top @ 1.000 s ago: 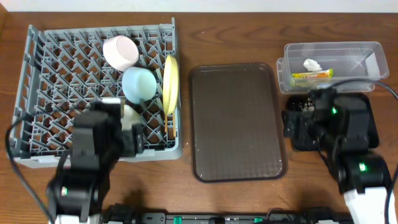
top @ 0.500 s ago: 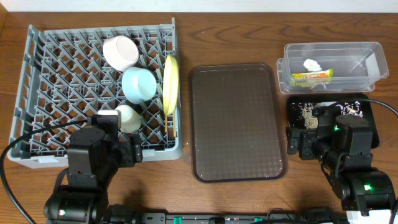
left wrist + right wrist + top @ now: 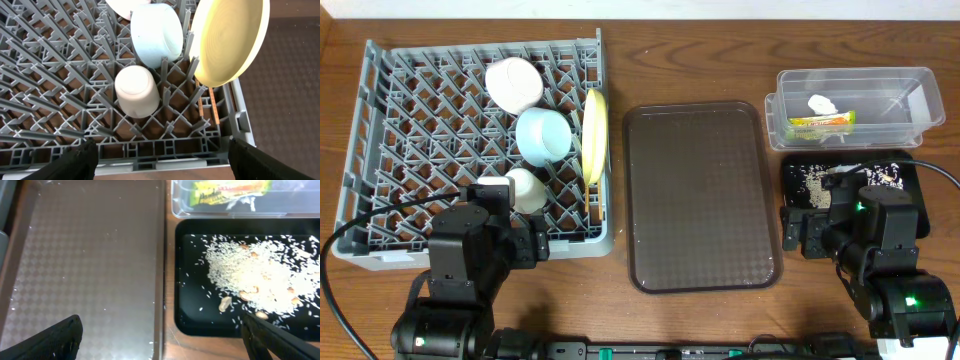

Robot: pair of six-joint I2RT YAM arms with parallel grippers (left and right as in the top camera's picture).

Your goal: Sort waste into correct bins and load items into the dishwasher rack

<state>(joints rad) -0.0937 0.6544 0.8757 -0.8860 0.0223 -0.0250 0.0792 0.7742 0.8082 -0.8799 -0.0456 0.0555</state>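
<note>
The grey dishwasher rack [image 3: 420, 120] holds the pinkish-white bowl [image 3: 514, 84], the light blue bowl [image 3: 542, 135], the small white cup [image 3: 525, 188], the pale yellow plate [image 3: 594, 135] on edge, and the chopsticks [image 3: 211, 105] beside the plate. The clear tub [image 3: 900, 95] holds the white tissue [image 3: 820, 103] and the snack wrapper [image 3: 822, 122]. The black tray [image 3: 795, 190] holds the rice crumbs [image 3: 260, 275]. My left gripper [image 3: 160, 160] is open and empty over the rack's near wall. My right gripper [image 3: 162, 340] is open and empty over the gap between the brown tray and the black tray.
The large brown serving tray [image 3: 698, 195] lies in the middle with a few stray white crumbs [image 3: 105, 232]. Both arms sit at the table's near edge, the left [image 3: 470, 265] by the rack's corner, the right [image 3: 880, 250] over the black tray.
The right arm drew back a little toward the near edge over the last second; the left arm has barely moved. The white cup now shows in the rack.
</note>
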